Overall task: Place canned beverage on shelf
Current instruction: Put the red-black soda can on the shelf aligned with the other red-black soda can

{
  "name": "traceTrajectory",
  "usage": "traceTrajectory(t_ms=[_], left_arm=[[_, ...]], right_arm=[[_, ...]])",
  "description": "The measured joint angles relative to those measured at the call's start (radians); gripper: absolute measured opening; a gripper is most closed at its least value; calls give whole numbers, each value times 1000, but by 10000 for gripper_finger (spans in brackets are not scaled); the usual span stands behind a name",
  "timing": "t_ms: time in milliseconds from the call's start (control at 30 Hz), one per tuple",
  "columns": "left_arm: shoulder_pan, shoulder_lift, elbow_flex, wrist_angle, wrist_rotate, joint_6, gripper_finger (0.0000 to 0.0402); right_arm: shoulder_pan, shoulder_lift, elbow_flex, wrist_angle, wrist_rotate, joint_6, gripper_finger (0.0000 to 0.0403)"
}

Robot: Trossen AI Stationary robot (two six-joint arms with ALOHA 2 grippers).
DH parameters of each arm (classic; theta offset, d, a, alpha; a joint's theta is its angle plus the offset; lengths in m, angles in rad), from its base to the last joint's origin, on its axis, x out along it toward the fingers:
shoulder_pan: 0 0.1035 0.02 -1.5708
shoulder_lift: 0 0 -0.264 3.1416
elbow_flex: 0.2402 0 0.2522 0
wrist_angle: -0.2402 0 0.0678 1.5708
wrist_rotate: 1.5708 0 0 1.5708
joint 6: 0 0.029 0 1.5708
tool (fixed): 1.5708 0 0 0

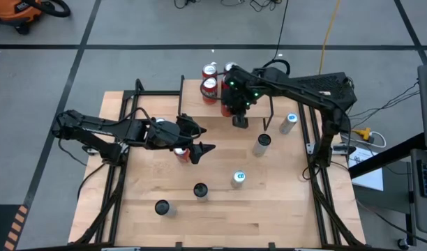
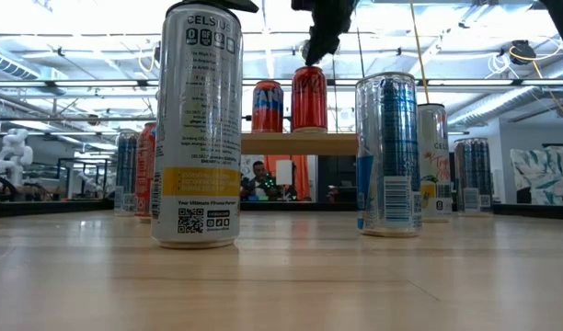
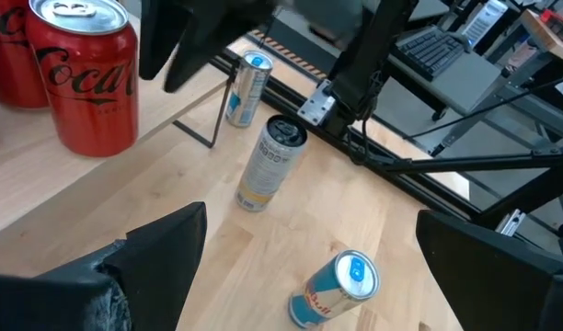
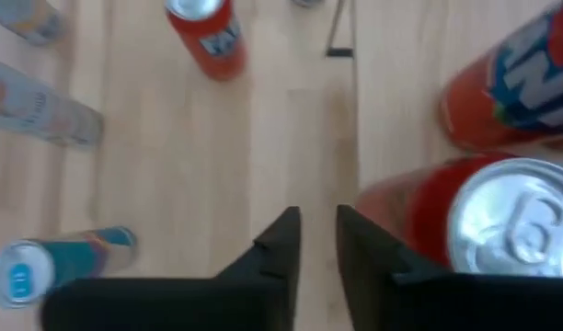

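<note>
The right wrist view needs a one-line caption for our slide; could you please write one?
Right gripper, fingers nearly closed and empty, beside a red can on the wooden shelf.

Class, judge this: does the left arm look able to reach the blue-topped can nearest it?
Probably yes: the left end effector is open, and bare tabletop lies between it and the blue-topped can.

A robotics lab: open hall with ceiling strip lights (image 2: pixel 70 41), computer keyboard (image 3: pixel 435 51), cables (image 1: pixel 325 28) across grey floor.

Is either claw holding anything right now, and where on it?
No. The right claw is closed on nothing beside the red can; the left claw is open and empty.
</note>
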Motion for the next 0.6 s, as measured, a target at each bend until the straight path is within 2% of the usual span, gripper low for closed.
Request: traceTrajectory(t_ms=[133,300,600], left_arm=[[0,0,0,0,0,0,395],[0,0,0,-1,0,0,395],[0,0,0,-26,0,-1,395]], right_arm=[[-3,4,0,3,53,-32,5],[-8,4,0,17,129,-42,13],[-29,4,0,18,127,-42,1]])
